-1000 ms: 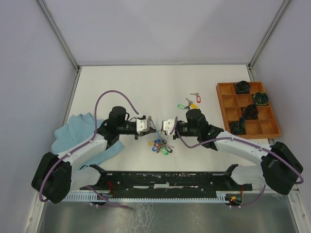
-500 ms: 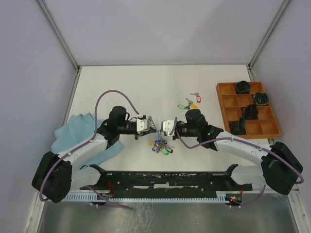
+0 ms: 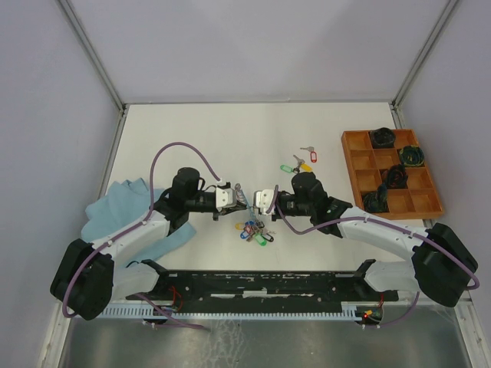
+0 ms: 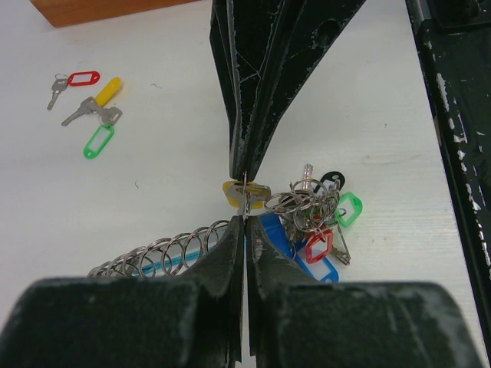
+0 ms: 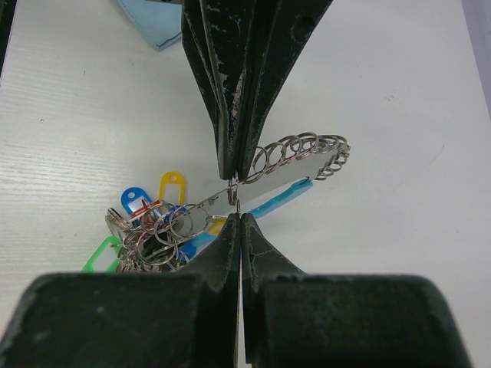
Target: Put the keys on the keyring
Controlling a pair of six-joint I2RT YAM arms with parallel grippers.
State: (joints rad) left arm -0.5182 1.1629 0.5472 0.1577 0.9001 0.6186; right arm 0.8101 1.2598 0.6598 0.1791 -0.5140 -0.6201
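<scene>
The keyring (image 5: 280,198) is held just above the worktop (image 3: 230,130), midway between its side edges and nearer the near edge. Tagged keys (image 4: 314,222) are bunched on it. The left gripper (image 4: 244,201) and right gripper (image 5: 236,201) face each other, the jaws of each clenched on its wire. Loose keys (image 3: 299,162) lie beyond. A tray (image 3: 348,165) of coiled bundles (image 3: 381,138) sits at the right edge, and a blue cloth (image 3: 115,208) at the left.

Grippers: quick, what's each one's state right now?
Left gripper: closed, pinching the keyring wire.
Right gripper: closed on the keyring wire too.
</scene>
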